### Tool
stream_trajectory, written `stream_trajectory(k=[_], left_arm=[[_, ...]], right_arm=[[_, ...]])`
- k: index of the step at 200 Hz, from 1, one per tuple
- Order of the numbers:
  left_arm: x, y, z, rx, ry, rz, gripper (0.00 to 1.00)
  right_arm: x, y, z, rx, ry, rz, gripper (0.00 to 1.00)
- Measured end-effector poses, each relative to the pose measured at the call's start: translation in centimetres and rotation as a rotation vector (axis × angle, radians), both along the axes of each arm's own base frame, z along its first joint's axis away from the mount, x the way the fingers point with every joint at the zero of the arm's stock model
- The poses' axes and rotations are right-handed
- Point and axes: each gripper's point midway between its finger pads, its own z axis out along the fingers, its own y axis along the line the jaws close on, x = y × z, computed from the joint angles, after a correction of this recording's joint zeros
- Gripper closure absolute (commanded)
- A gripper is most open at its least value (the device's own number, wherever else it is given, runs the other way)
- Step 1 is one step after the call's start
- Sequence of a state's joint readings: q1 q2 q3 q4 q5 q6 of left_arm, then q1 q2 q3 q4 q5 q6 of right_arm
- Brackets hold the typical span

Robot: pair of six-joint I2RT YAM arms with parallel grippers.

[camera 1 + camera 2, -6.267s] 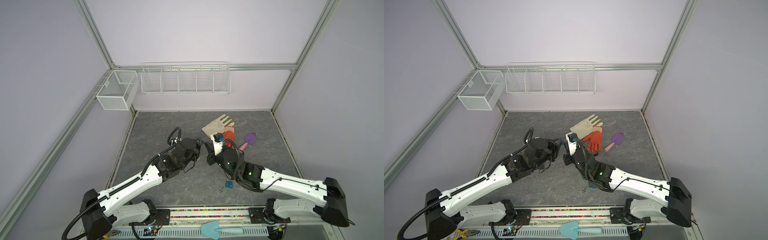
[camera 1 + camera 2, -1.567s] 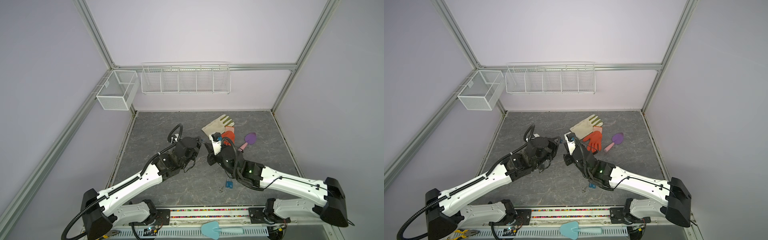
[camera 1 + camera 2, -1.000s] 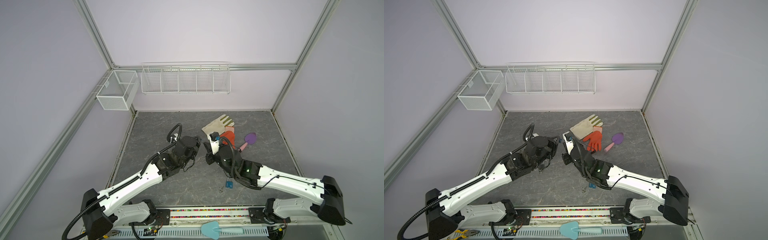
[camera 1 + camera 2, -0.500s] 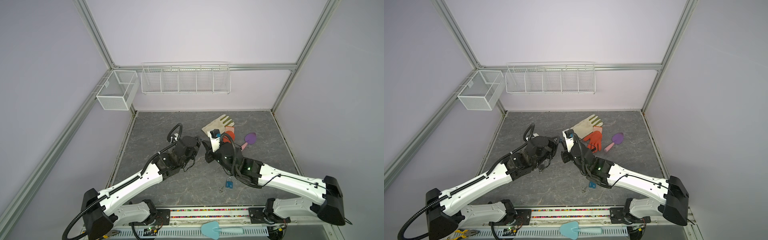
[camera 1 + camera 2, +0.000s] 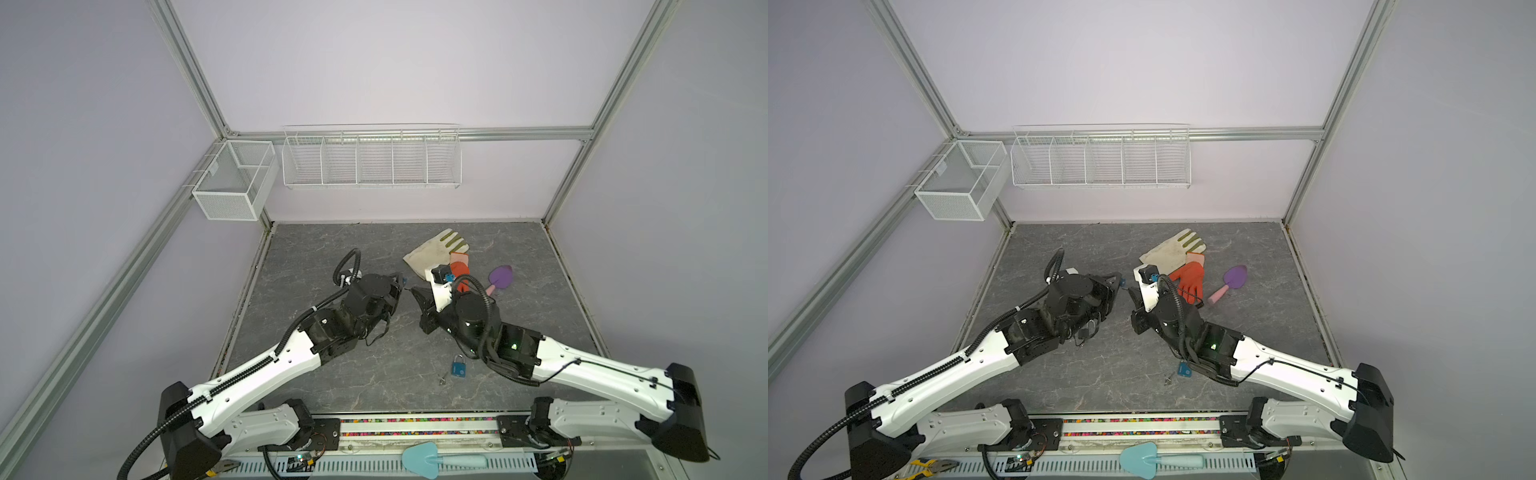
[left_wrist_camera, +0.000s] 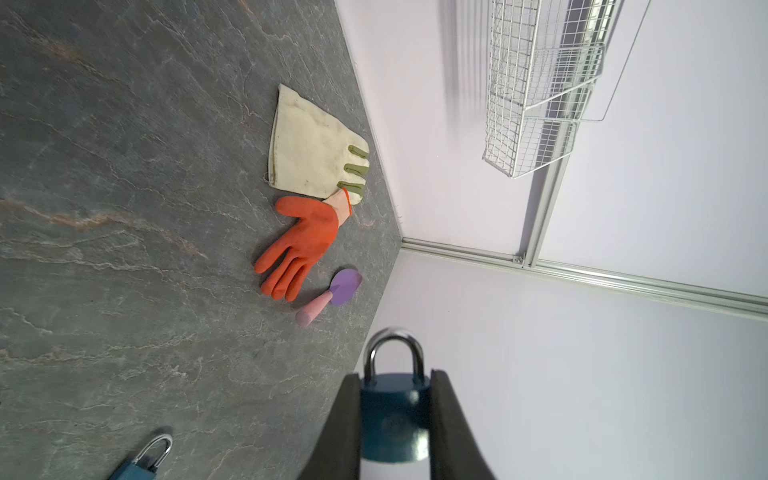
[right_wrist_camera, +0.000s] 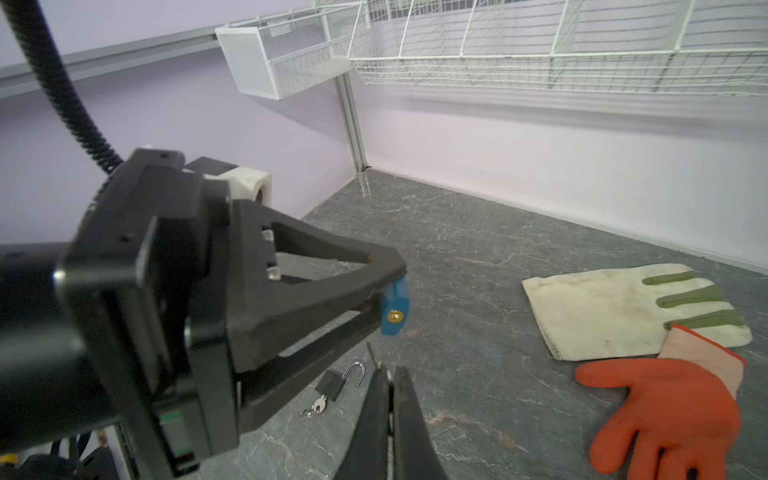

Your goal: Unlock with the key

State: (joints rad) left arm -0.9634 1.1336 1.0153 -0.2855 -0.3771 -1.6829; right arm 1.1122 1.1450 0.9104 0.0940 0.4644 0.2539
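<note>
A blue padlock (image 6: 394,415) with a closed silver shackle is clamped between the fingers of my left gripper (image 6: 395,376), held above the table. In the right wrist view its brass keyhole end (image 7: 395,309) faces my right gripper (image 7: 388,372). That gripper is shut on a key, and only the thin blade (image 7: 371,353) sticks out past the fingertips. The blade tip is just below the keyhole and apart from it. In both top views the left gripper (image 5: 400,283) (image 5: 1119,281) and the right gripper (image 5: 413,291) (image 5: 1130,292) meet tip to tip at mid-table.
A second blue padlock (image 5: 458,368) with a key (image 5: 443,379) lies near the front. A dark padlock (image 7: 334,384) with open shackle and key lies under the left arm. A cream glove (image 5: 436,251), an orange glove (image 5: 1190,276) and a purple trowel (image 5: 498,277) lie behind.
Both grippers have shifted only slightly, staying tip to tip. Both grips are unchanged.
</note>
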Motion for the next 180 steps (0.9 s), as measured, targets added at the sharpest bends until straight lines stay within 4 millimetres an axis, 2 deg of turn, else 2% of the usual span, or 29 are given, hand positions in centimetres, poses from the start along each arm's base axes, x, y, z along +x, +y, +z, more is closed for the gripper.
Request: stream_trajectory(k=[30,82,142,180], left_arm=[[-0.2,0.4,-0.1,-0.042,0.01,0.016,1.0],[-0.2,0.6,-0.1,-0.072,0.022,0.029,1.0],[-0.1,0.7,0.4,-0.092,0.014,0.035,1.0],[0.0,0.7,0.4,-0.094,0.014,0.038,1.0]], right_arm=[[0.8,-0.5,0.4,0.001,-0.037,-0.05,0.94],[1.3,0.7,0.6,0.021,-0.066,-0.044,0.94],[1.4,1.0,0.7,0.034,-0.071,-0.04,0.94],[1.1,1.1,-0.4,0.019,-0.063,-0.031,0.94]])
